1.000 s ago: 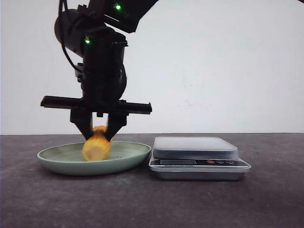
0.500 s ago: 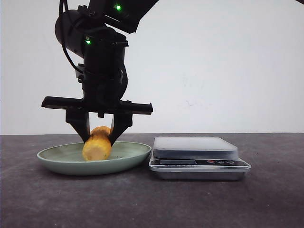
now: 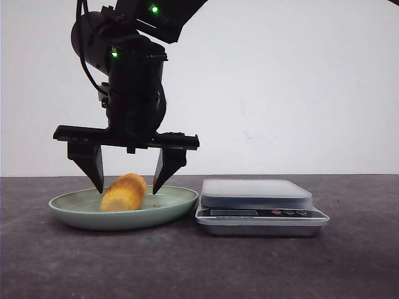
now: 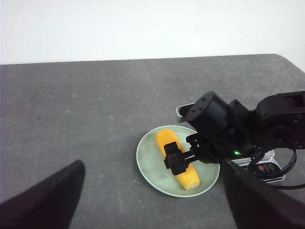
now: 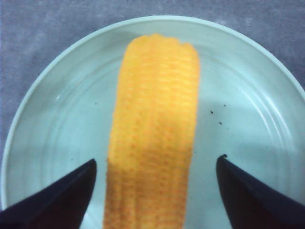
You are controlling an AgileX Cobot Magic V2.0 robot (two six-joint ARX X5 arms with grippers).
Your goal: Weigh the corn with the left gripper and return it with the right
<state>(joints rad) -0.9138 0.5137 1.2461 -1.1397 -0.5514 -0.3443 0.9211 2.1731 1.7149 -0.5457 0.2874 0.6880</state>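
The corn is likely light, hard and bumpy; its middle is best pinched. The right gripper is spread wide around it.

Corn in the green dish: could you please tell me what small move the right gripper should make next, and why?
Probably lift the right gripper straight up, clear of the green dish. Its jaws stand open, apart from the corn on both sides, and the corn lies on the dish, so the return looks done. A sideways move might knock the cob.
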